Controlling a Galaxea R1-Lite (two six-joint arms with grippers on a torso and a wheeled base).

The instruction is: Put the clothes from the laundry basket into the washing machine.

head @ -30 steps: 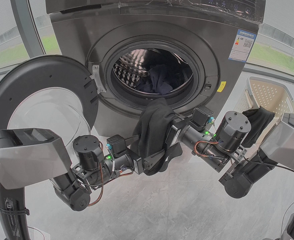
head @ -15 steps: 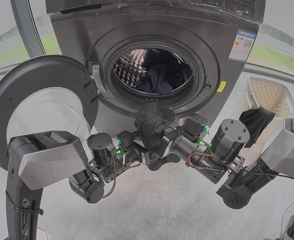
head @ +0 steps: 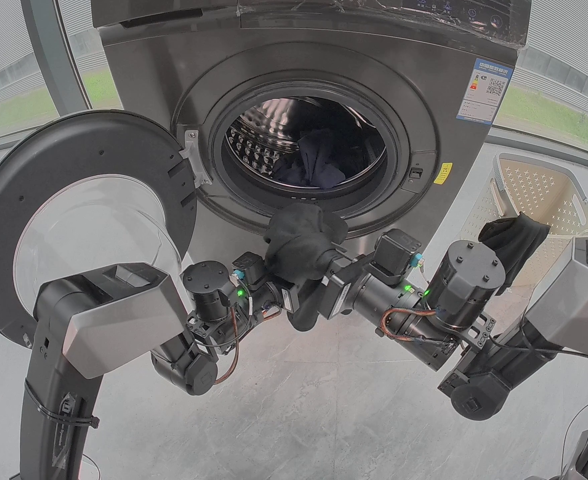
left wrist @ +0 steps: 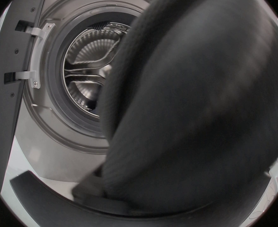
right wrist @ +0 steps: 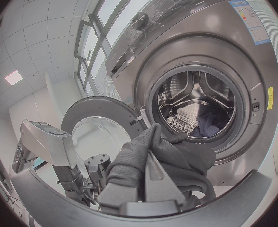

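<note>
A bulging dark grey knitted garment (left wrist: 192, 111) is being shown close up, and the three-o'clock half of the round opening of the grey metal washing machine (left wrist: 50, 148) is being covered by it. The ribbed, shiny steel drum (left wrist: 85, 76) is being left exposed toward nine o'clock, where a pale metal hinge bracket (left wrist: 35, 57) is being seen fixed beside the rim of the opening.

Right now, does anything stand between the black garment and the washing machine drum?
Nothing visible does. The door is swung open to the left, and the black garment sits at the lower rim of the open drum mouth.
</note>
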